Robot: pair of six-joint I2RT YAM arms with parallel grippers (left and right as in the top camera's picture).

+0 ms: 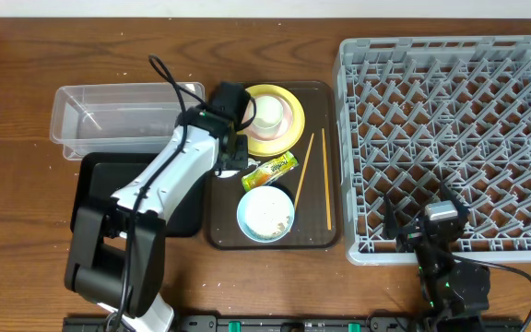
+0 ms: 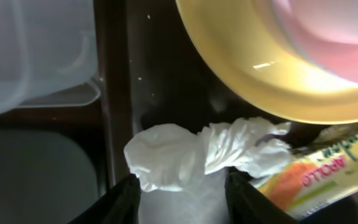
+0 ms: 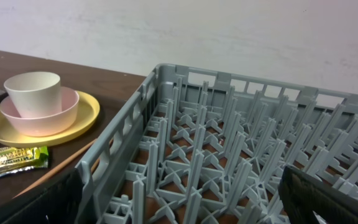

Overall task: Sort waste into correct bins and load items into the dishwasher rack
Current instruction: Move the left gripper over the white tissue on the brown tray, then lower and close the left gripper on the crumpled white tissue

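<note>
My left gripper (image 1: 231,161) (image 2: 179,186) is low over the brown tray's left edge. Its open jaws straddle the crumpled white tissue (image 2: 191,152) (image 1: 230,172). The yellow-green snack wrapper (image 1: 271,169) (image 2: 322,171) lies just right of the tissue. The yellow plate (image 1: 289,127) (image 2: 260,81) carries the pinkish bowl (image 1: 290,112) and the white cup (image 1: 268,112). The light blue bowl (image 1: 265,213) holds pale specks. Two chopsticks (image 1: 303,159) (image 1: 326,180) lie on the tray. My right gripper (image 1: 429,226) (image 3: 179,196) is open over the front left corner of the grey rack (image 1: 450,138).
The clear tub (image 1: 109,115) (image 2: 36,56) and the black tray (image 1: 95,184) (image 2: 36,168) sit left of the brown serving tray (image 1: 316,235). My left arm crosses over the black tray. In the right wrist view the cup (image 3: 35,92), the plate (image 3: 86,115) and the wrapper (image 3: 14,158) show left of the rack wall (image 3: 123,134).
</note>
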